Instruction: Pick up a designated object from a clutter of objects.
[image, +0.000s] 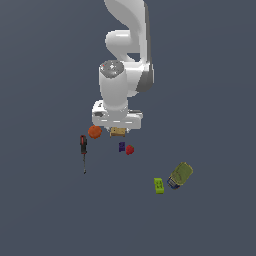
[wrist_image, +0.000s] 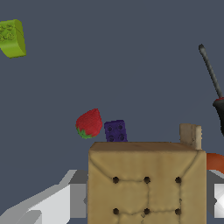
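The arm reaches down over the dark bench (image: 45, 210), with the gripper (image: 118, 131) set right on the tan dotted block (image: 118, 132). In the wrist view that block (wrist_image: 146, 181) fills the lower middle of the picture, pale finger parts flanking it on both sides, so the jaws look clamped on it; whether it is lifted off the bench cannot be told. The orange ball (image: 95, 132) sits just beside the block on the exterior view's left, with the red-and-black screwdriver (image: 83, 150) a little further to that side and nearer the camera. The purple piece (image: 121, 146) and the red piece (image: 130, 149) are close together but not touching, near the block. The green block (image: 159, 185) and the olive-green can (image: 180, 175), lying on its side, sit close together, well apart from the gripper toward the exterior view's right.
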